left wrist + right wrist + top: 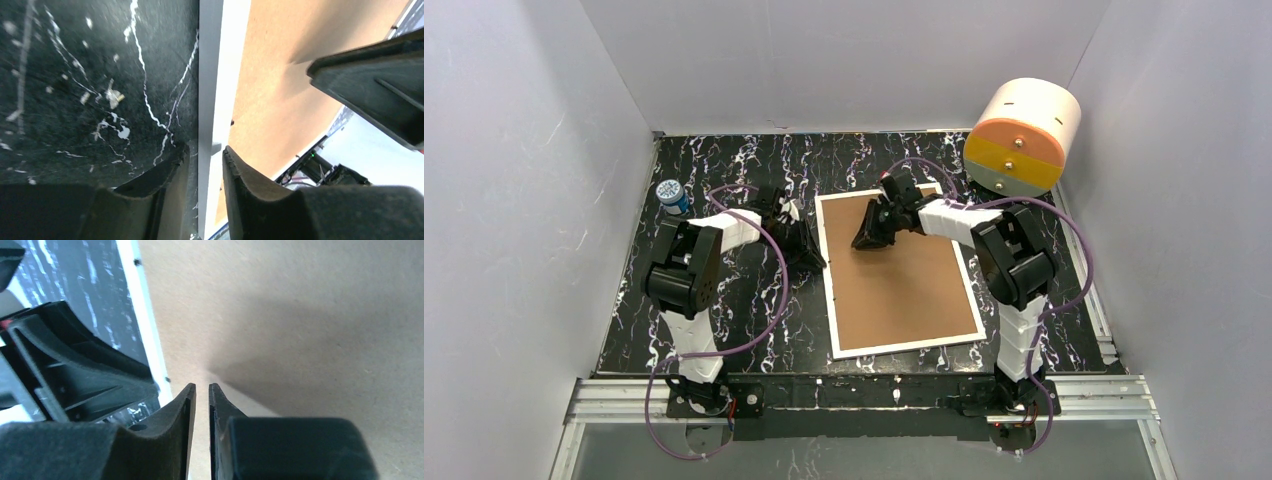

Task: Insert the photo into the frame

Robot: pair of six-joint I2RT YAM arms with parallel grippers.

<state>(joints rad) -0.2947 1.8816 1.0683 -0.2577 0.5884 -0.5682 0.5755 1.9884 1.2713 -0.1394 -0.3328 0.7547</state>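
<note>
Top external view is showing the left arm and the right arm rising from the near edge of the black marbled table, two arms in all. Between them one frame is lying flat, back side up, a little right of the table's middle. Its brown fibreboard back is facing the camera, plain and matte, and a narrow white rim is running round all four sides (the long sides are running near to far, slightly skewed). The left gripper is reaching down at the frame's left edge, toward the far corner. From the left wrist its fingers are standing a little apart, straddling the white rim and clamping nothing. The right gripper is hanging low over the far-left part of the brown back. From the right wrist its jaws are showing only a slim gap with nothing between them, and whether the tips are touching the board I cannot tell. Farther back, one bottle with a blue cap is standing near the far-left corner, and one white-and-orange drum is sitting beyond the frame's far-right corner.
</note>
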